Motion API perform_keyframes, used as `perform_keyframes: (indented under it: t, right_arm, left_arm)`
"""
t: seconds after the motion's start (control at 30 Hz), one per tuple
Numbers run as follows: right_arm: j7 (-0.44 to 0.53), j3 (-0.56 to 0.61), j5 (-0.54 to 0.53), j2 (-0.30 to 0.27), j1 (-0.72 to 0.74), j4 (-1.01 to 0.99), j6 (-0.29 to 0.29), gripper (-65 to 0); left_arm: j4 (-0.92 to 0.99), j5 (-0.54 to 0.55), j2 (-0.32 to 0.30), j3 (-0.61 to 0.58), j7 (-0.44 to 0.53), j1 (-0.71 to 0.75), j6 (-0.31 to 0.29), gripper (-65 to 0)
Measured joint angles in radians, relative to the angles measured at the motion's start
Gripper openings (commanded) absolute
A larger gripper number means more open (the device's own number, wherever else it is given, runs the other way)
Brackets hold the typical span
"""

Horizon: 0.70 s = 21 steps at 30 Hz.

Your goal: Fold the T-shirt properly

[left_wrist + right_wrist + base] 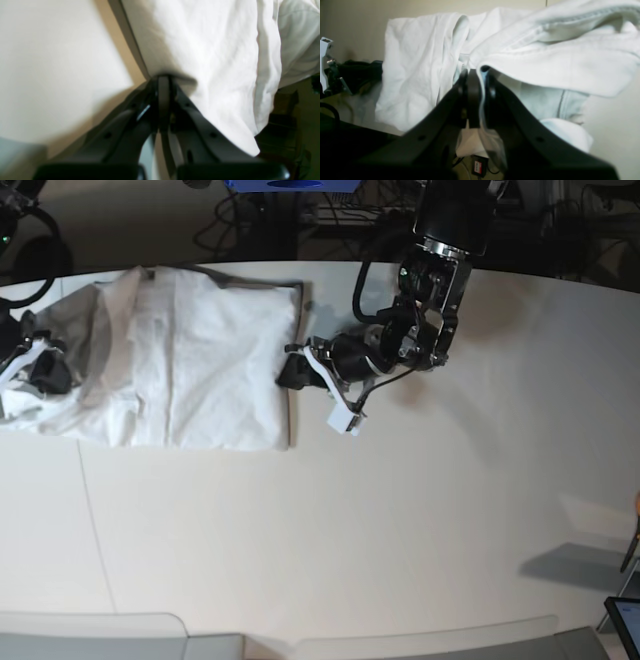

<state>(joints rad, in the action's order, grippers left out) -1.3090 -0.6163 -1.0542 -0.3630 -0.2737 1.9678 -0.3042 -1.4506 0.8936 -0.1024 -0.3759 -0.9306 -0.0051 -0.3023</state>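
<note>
The desk [400, 520] lies bare across its whole near half and its right side, so a gripper could sweep there freely. The blocked area is the far left quarter, where the T-shirt [200, 370] spreads from the left edge toward the middle. Its right hem is pinched in the left gripper [292, 372], whose arm [420, 320] comes down from the far edge and bars the strip just right of the cloth. The right gripper [35, 370] is clamped on bunched fabric at the left edge, closing that side. In front of the shirt's near hem, open desk runs unbroken to the near edge.
</note>
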Motion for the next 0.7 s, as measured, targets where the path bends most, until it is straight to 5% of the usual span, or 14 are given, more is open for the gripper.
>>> perform_keyframes:
  t: [0.3, 0.5, 0.7]
  right_arm:
    - [0.006, 0.109, -0.048, -0.009, -0.012, 0.018, 0.000, -65.0]
    - [0.027, 0.135, -0.102, -0.063, -0.009, 0.025, 0.000, -65.0]
    - [0.015, 0.146, -0.116, -0.053, -0.010, 0.026, 0.000, -65.0]
  left_arm:
    - [0.006, -0.006, 0.013, -0.004, -0.013, -0.016, 0.007, -65.0]
    - [0.081, -0.008, 0.043, 0.002, 0.016, -0.049, -0.009, -65.0]
    - [0.088, -0.103, 0.093, 0.003, 0.026, -0.054, -0.009, -65.0]
